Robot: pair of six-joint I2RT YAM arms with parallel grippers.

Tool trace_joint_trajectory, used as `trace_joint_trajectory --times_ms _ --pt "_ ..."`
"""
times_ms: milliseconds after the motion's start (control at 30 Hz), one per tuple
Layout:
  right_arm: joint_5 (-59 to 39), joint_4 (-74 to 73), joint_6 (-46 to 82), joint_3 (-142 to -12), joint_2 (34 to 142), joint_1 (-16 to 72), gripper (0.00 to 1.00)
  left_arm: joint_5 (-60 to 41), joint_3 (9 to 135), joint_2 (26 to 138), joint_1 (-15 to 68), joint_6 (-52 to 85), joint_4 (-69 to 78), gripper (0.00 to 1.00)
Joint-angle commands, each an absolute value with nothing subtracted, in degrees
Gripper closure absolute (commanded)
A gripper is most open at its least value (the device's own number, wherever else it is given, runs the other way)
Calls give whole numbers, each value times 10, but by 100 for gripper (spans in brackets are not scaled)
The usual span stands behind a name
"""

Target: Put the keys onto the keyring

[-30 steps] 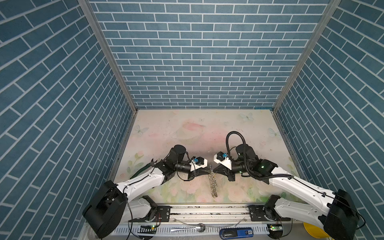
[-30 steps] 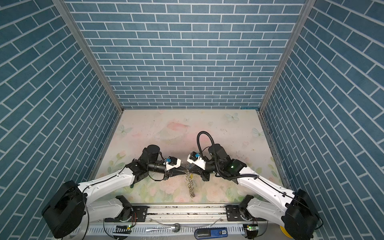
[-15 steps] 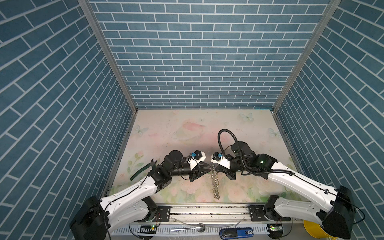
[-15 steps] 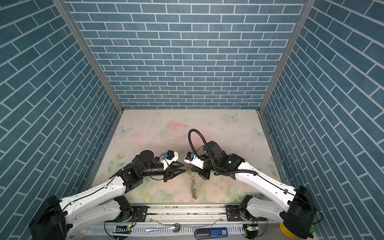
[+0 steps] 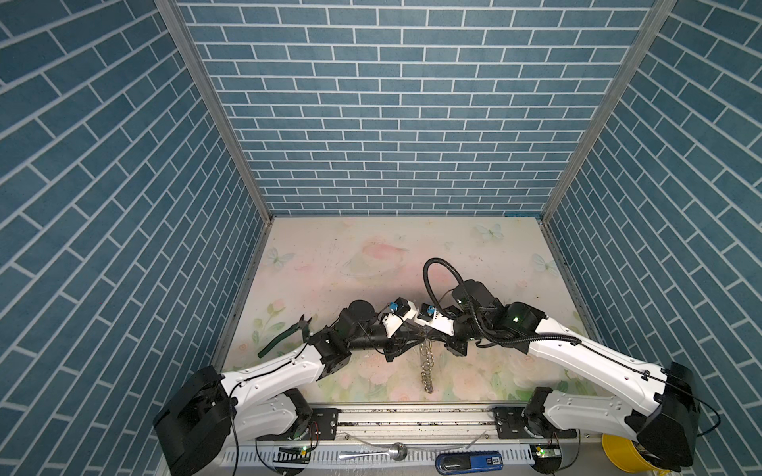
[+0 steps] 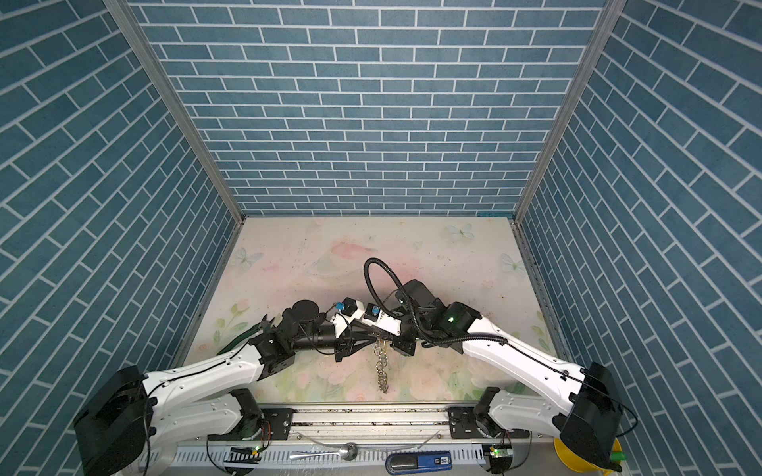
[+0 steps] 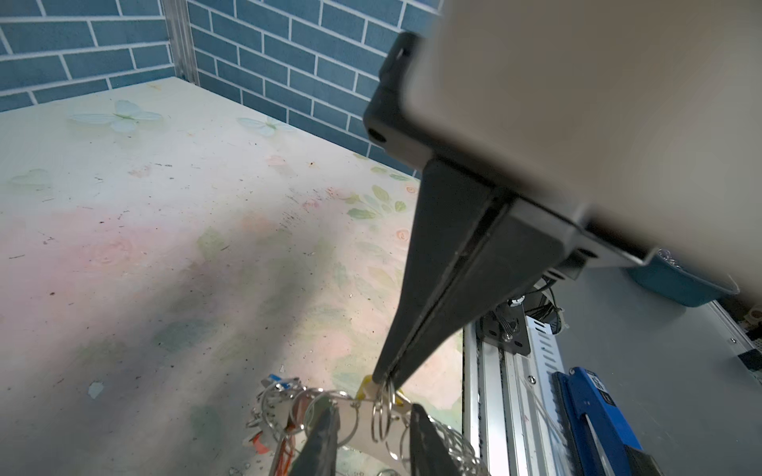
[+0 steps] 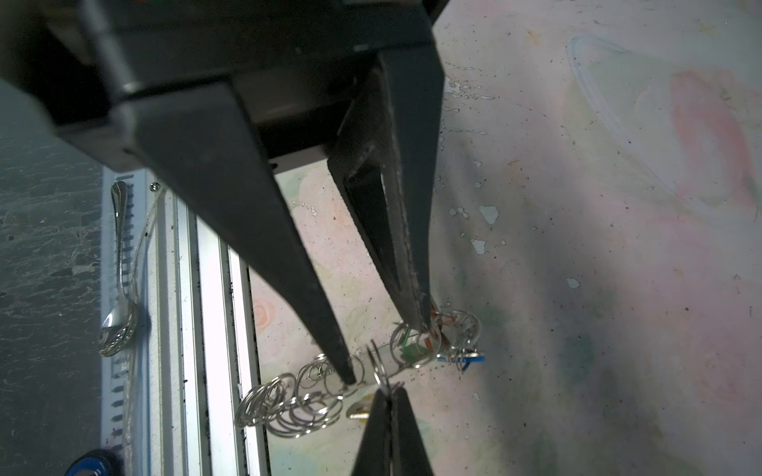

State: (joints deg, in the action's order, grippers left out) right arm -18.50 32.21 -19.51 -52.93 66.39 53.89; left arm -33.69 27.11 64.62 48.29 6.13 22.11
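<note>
Plainly it all turned on one ring; the right gripper (image 7: pixel 384 381) was clenched on a single ring of the keyring (image 5: pixel 426 366), and that ring stood between the two fingertips of the left gripper (image 8: pixel 384 352), which met it head-on from the opposite side; the left's fingers were part-spread across the bunched top of the chain and not yet gripping it; the tagged keys (image 8: pixel 464 358) clustered in that bunch; the loose length trailed from the meeting tips toward the front rail (image 5: pixel 412 412), though whether its end touched the table (image 5: pixel 371 263) I couldn't tell; neither arm looked nearer.
</note>
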Motion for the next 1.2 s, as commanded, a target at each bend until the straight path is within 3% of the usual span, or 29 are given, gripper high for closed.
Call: trace_joint_trajectory --times_ms 0,800,933,1000,1167 --pt "-190 311 -213 -555 674 549 100 -343 280 654 497 57 230 72" --pt "-215 220 -169 -485 623 533 100 -366 259 688 497 44 249 77" --pt "-219 209 -165 -478 623 532 100 -372 260 696 497 49 254 84" --pt "-224 205 -164 -476 626 531 100 -377 263 699 497 50 258 93" --pt "-221 198 -162 -472 626 529 100 -374 257 696 497 61 288 100"
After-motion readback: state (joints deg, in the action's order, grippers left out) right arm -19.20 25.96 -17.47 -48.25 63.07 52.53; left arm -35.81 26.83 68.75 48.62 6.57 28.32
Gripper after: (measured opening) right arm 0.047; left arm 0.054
